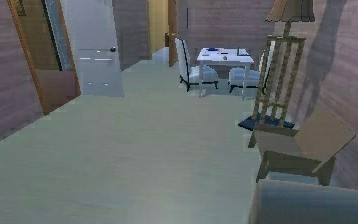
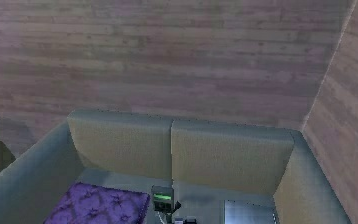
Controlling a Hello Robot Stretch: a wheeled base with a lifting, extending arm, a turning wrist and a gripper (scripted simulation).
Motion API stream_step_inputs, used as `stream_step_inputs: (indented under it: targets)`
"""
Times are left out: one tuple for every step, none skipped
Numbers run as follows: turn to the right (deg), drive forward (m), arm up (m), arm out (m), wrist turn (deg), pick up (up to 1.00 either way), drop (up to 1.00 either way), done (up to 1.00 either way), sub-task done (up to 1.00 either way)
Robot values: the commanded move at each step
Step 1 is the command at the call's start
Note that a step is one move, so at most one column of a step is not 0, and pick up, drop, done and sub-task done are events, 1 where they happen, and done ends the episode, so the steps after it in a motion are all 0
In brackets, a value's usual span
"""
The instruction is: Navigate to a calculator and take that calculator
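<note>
The lamp ran off the forward view's top edge, its shade clipped. The sofa gave just a corner at the bottom edge there. Bits on the far table were too small to tell. In the arm side view, the bottom edge cut the purple cushion, and beside it a small dark-green thing, too small to name. A grey slab was clipped too.

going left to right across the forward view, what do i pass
brown wooden doorway → white door → white table with chairs → wooden chair
</note>
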Motion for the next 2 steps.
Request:
stream_step_inputs:
  targets:
    - [0.0,0.00,0.10,0.00,0.0,0.00,0.00,0.00,0.00]
    - [0.0,0.00,0.00,0.00,0.0,0.00,0.00,1.00,0.00]
